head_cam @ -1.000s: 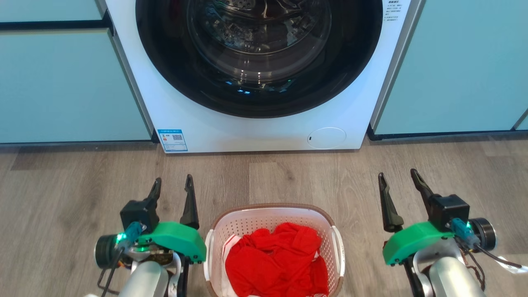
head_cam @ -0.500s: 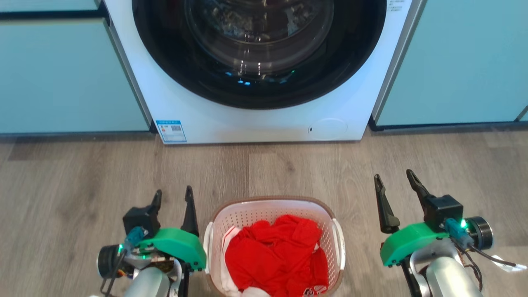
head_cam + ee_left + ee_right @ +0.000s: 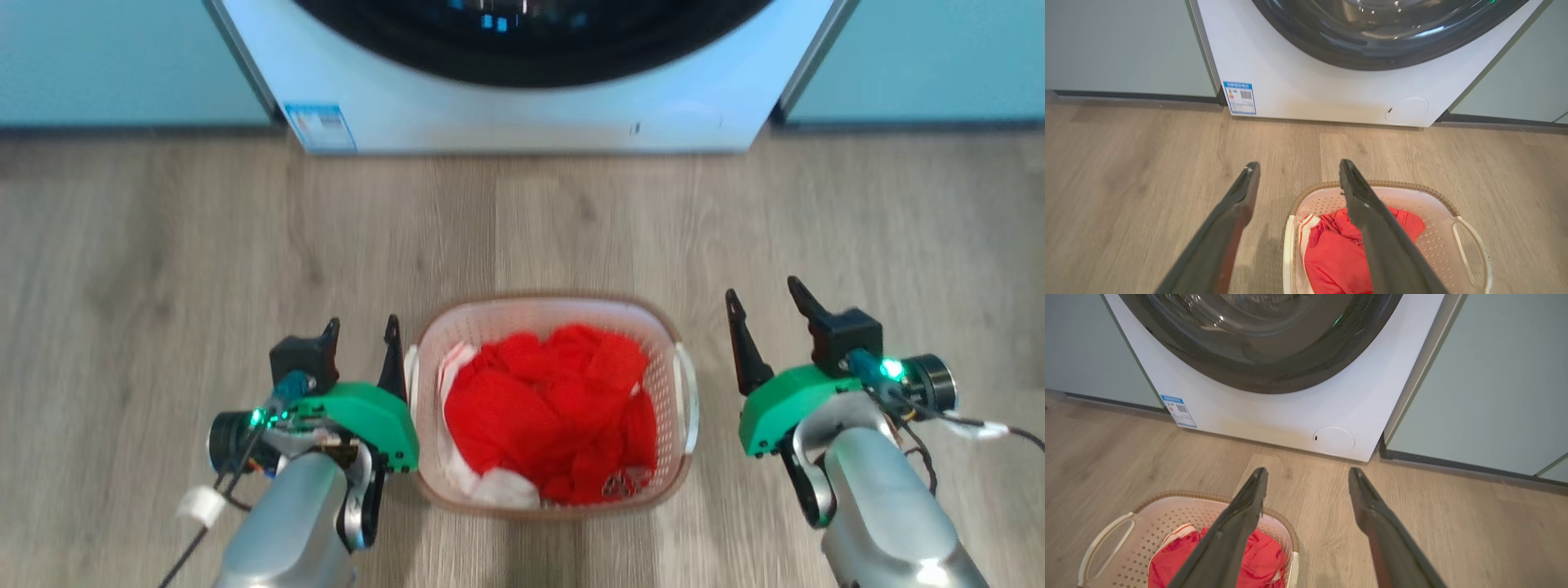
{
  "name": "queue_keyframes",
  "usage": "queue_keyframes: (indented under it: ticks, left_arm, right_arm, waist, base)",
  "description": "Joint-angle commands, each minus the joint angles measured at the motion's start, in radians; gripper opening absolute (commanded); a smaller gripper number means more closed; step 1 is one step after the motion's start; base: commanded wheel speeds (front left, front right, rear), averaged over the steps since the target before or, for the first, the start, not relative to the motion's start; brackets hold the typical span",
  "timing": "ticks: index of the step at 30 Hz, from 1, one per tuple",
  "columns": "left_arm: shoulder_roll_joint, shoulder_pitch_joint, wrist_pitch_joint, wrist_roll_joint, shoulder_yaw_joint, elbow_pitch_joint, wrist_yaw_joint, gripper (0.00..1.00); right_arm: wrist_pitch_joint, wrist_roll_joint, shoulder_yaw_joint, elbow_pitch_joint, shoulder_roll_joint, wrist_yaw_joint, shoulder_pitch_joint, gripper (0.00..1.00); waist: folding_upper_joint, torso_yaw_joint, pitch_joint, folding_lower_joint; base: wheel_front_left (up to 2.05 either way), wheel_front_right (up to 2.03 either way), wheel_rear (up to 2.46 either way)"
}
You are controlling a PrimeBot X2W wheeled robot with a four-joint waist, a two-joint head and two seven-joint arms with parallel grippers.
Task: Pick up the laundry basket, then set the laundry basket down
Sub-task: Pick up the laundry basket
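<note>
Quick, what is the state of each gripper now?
Left gripper: open, holding nothing.
Right gripper: open, holding nothing.

The laundry basket [image 3: 539, 318] is small and white, full of little holes, with a brown rim and a white handle [image 3: 691, 400] on each side. It stands upright on the wooden floor [image 3: 163, 245], well back from the floor's far edge. Red clothes [image 3: 555, 408] fill it.
</note>
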Motion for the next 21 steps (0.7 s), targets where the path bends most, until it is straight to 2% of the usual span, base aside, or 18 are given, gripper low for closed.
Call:
queue_keyframes:
  ticks: [1, 10, 21]
  left_arm:
    - [0.004, -0.043, -0.01, -0.013, 0.023, -0.002, -0.008, 1.0]
    - [0.004, -0.186, -0.01, -0.049, -0.045, 0.206, -0.041, 1.0]
    - [0.004, -0.323, -0.01, -0.09, -0.134, 0.39, -0.083, 1.0]
  right_arm:
    - [-0.012, 0.005, 0.029, 0.002, -0.008, -0.002, -0.028, 1.0]
    - [0.004, 0.06, 0.116, 0.267, -0.004, -0.002, -0.205, 1.0]
    - [0.021, 0.198, 0.19, 0.492, -0.001, -0.002, -0.35, 1.0]
  waist:
    - [-0.0001, 0.006, 0.087, -0.0002]
    - [-0.0001, -0.012, 0.25, -0.0002]
    - [-0.0001, -0.022, 0.394, -0.0002]
  base:
    - [0.0, 0.0, 0.0]
    - [0.0, 0.0, 0.0]
    - [0.0, 0.0, 0.0]
